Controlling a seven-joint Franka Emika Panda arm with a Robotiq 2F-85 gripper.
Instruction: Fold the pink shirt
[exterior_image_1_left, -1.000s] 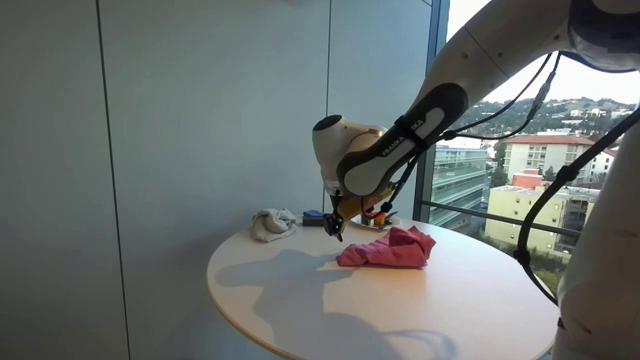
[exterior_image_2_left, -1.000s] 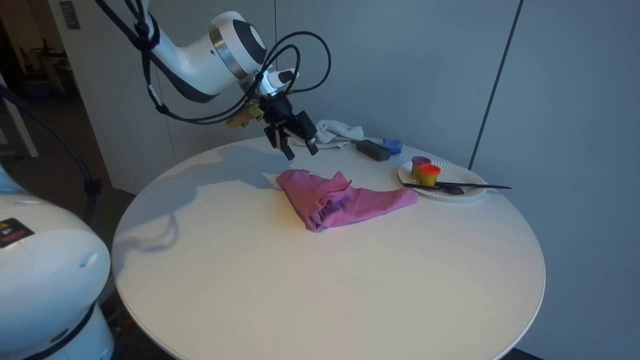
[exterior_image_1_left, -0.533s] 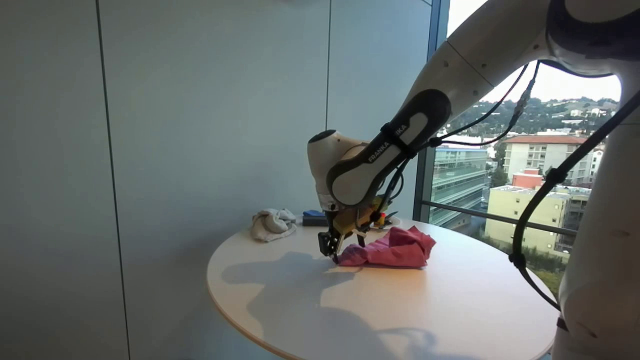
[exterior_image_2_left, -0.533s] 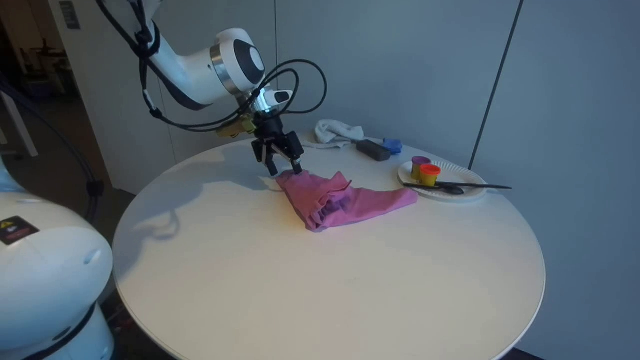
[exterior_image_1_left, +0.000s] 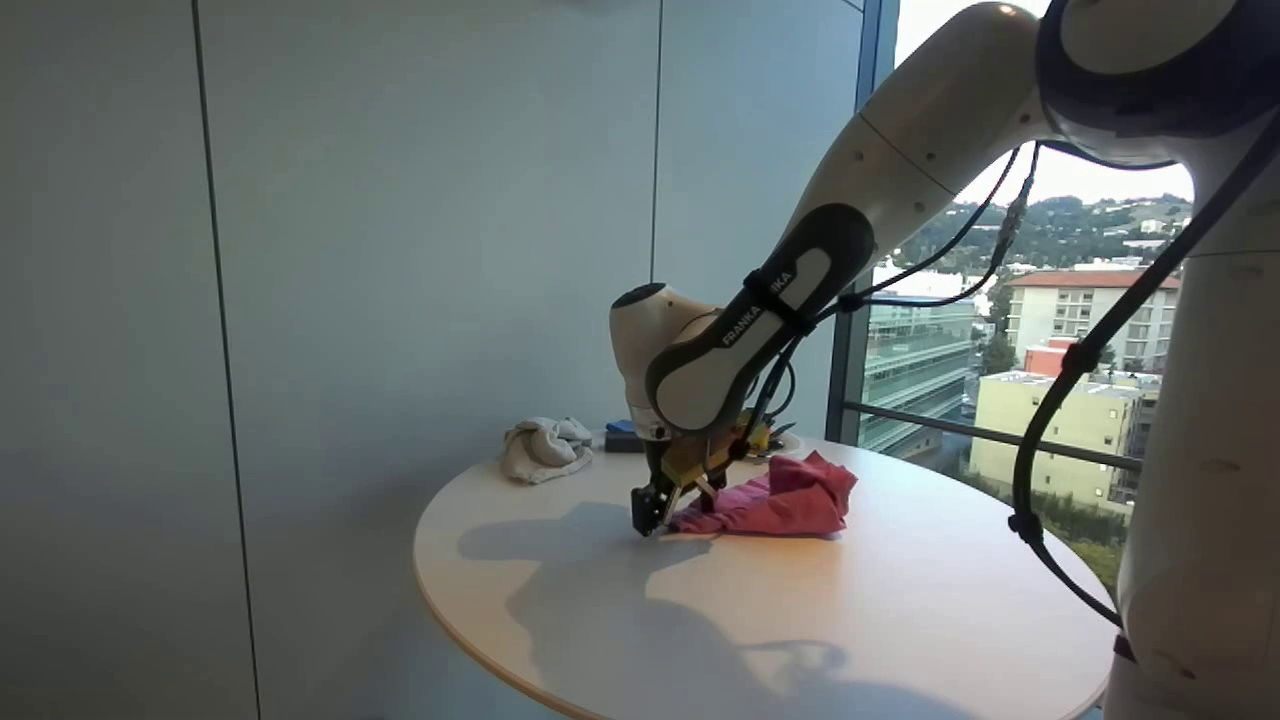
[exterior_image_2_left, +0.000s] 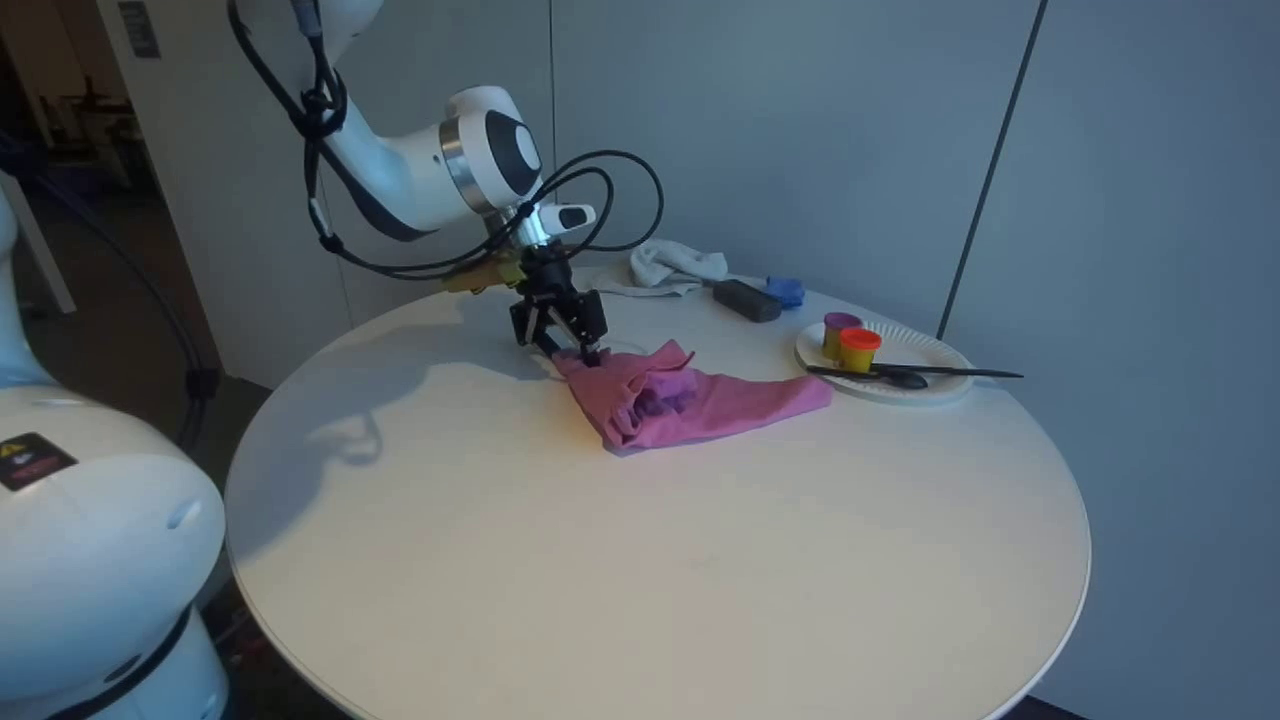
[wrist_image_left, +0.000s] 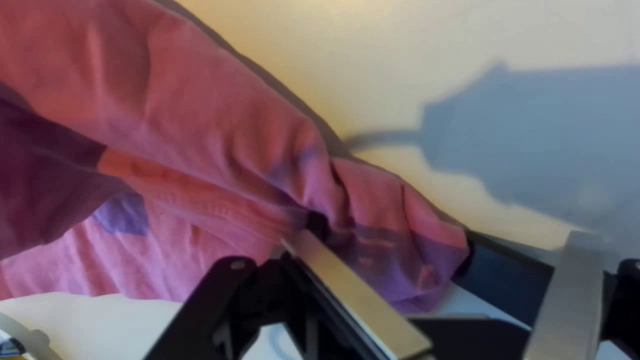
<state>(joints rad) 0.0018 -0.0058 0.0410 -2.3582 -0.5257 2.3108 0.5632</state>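
The pink shirt (exterior_image_1_left: 800, 500) lies in a crumpled heap on the round white table. It also shows in an exterior view (exterior_image_2_left: 740, 405) and fills the left of the wrist view (wrist_image_left: 200, 100). My gripper (exterior_image_2_left: 571, 354) is down at the narrow end of the shirt, and it is low over the table in an exterior view (exterior_image_1_left: 685, 515). In the wrist view my gripper's (wrist_image_left: 395, 245) fingers stand apart on either side of the shirt's end. Wrinkled cloth lies between them, and both tips seem to touch it. The tips are partly hidden by cloth and shadow.
A white paper plate (exterior_image_2_left: 935, 350) holds two small tubs (exterior_image_2_left: 860, 352) and dark cutlery (exterior_image_2_left: 905, 380). A dark block (exterior_image_2_left: 746, 300), a blue item (exterior_image_2_left: 786, 292) and a grey cloth (exterior_image_1_left: 547, 448) lie near the wall. The table edge (exterior_image_1_left: 480, 655) curves round.
My gripper has come down from above onto the shirt's end, and its fingers look slightly closer together. The shirt has shifted a little toward the gripper.
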